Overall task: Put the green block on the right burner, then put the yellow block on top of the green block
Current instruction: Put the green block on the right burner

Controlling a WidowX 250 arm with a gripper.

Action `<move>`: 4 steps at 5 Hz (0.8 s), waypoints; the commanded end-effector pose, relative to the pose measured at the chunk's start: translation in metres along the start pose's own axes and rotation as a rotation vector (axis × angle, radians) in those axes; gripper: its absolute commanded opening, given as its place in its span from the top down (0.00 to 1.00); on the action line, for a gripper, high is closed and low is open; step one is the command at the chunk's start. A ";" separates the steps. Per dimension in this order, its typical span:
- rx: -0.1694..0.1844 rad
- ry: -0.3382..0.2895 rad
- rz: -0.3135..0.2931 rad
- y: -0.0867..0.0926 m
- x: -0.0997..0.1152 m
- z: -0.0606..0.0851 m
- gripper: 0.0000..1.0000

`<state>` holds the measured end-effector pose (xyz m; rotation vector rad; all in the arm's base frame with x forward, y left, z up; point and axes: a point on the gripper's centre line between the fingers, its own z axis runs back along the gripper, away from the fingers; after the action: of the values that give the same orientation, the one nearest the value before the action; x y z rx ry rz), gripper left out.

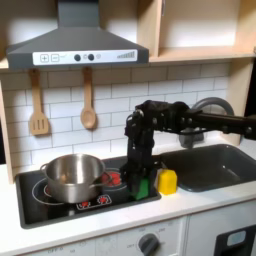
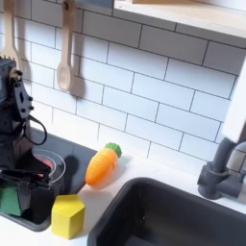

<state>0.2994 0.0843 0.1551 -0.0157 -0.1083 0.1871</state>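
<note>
Two small cubes matter here. The green block point(image 1: 141, 186) sits at the near right corner of the black stovetop point(image 1: 40, 205) in the first exterior view, on or at the edge of the burner nearest the sink, and the arm's fingers point(image 1: 140, 178) are right down over it. In the second exterior view the green block point(image 2: 10, 200) shows as a green patch low between the dark finger parts at the picture's left edge. Whether the fingers are clamped on it or parted around it I cannot tell; they are too dark and too small to read.

The yellow block point(image 1: 167, 181) lies just beside the green one, off the stovetop's edge on the white tabletop point(image 1: 200, 205), toward the sink point(image 1: 215, 160). That nearness probably suits the second step, since it has to go on top of the green cube.

The arm point(image 1: 190, 115) reaches in from the first exterior view's right, its long link running almost level above the sink, then bends sharply at the wrist so the last section hangs straight down onto the block.

An orange carrot point(image 2: 102, 164) lies behind the yellow block point(image 2: 67, 215) in the second exterior view, and a steel pot point(image 1: 72, 176) occupies the other burner.
</note>
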 end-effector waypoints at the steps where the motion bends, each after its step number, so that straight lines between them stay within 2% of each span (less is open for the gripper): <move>1: -0.002 0.004 -0.003 0.006 0.021 -0.014 1.00; 2: 0.003 -0.002 -0.026 0.006 0.024 -0.012 1.00; 3: -0.004 0.008 -0.038 0.004 0.020 -0.007 0.41; 4: -0.008 0.018 -0.050 -0.003 0.014 -0.003 0.00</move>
<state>0.3140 0.0891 0.1464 -0.0227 -0.0682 0.1485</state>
